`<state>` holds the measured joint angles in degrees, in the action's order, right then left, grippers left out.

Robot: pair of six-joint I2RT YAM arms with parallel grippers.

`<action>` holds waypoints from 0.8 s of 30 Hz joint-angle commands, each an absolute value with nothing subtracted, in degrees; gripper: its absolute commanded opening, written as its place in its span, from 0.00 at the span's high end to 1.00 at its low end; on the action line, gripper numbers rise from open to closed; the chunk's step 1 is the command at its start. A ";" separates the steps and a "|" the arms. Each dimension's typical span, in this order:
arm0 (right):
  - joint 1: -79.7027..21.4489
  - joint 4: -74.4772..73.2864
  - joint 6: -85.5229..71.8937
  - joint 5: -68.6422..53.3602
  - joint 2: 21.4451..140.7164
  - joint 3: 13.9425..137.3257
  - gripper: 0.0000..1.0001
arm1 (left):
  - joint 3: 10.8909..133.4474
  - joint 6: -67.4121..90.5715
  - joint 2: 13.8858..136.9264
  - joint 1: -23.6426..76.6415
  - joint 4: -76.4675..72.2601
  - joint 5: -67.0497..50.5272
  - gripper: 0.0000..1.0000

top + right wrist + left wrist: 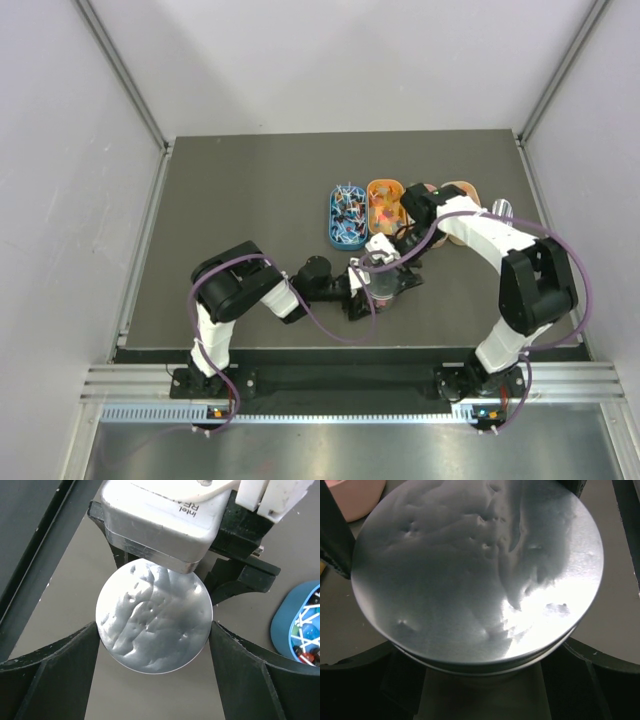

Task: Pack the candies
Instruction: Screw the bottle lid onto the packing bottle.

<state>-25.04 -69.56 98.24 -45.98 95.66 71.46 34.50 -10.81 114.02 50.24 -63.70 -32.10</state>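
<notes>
The candies (347,214) lie in a blue oval tray (334,228) and an orange one (372,190); a few candies (306,632) show at the right edge of the right wrist view. A clear round jar (385,285) with a dented silver lid (152,622) stands in front of the trays. My left gripper (368,290) is shut on the jar's body, and its lid (475,570) fills the left wrist view. From above, my right gripper (155,630) has both fingers (75,655) touching the lid's rim. Something pink-red shows low in the jar.
Two peach-pink trays (462,188) sit to the right of the orange one, partly under my right arm, and a small silvery object (501,208) lies beside them. A pink tray corner (357,497) shows behind the jar. The dark mat (250,200) ends at a metal rail in front.
</notes>
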 commanded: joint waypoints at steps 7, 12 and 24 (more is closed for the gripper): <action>-29.69 -51.87 80.17 -39.03 87.02 61.62 0.28 | 35.07 -11.25 113.47 48.78 -56.52 -32.34 0.71; -33.65 -47.65 64.71 -32.00 83.94 57.93 0.29 | 35.51 -11.69 112.24 48.51 -55.64 -32.87 0.73; -39.02 -43.08 39.48 -22.07 86.22 55.82 0.35 | 35.07 -12.39 110.30 48.43 -54.84 -32.96 0.74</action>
<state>-35.99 -46.65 50.83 -26.70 82.52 60.40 34.89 -12.43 111.90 48.66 -58.54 -34.68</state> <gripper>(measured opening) 0.815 0.824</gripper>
